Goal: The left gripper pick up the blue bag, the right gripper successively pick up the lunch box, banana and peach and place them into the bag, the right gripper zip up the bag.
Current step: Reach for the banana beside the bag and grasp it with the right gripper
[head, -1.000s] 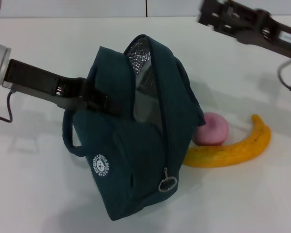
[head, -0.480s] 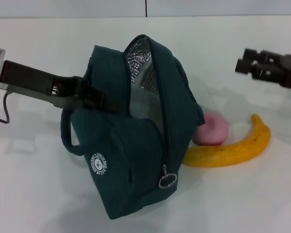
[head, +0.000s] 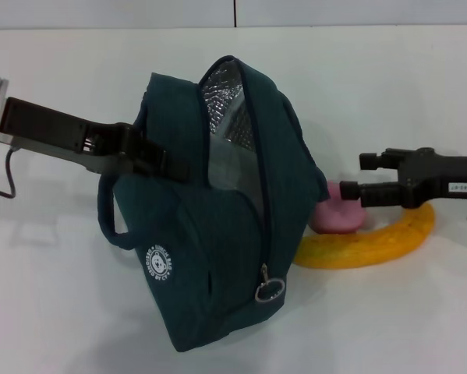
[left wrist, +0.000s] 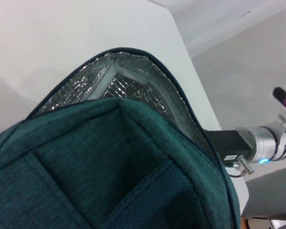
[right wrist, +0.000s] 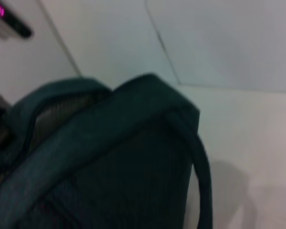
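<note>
The dark blue bag (head: pixel 217 226) stands tilted on the white table, its zipper open and silver lining showing. My left gripper (head: pixel 151 160) is shut on the bag's upper left side. The left wrist view shows the bag's open mouth (left wrist: pixel 133 90). My right gripper (head: pixel 354 176) is open and empty, low at the bag's right side, just above the pink peach (head: pixel 338 212). The yellow banana (head: pixel 373 240) lies in front of the peach. The lunch box is not in view. The right wrist view shows the bag's side and handle (right wrist: pixel 109 157).
The zipper pull ring (head: pixel 269 291) hangs at the bag's lower front. A loose handle loop (head: pixel 107 218) hangs on the bag's left side. The white table (head: pixel 389 327) runs back to a wall seam.
My right arm has come down from the upper right to table level, with its fingers now over the peach beside the bag. The bag and left gripper have barely moved.
</note>
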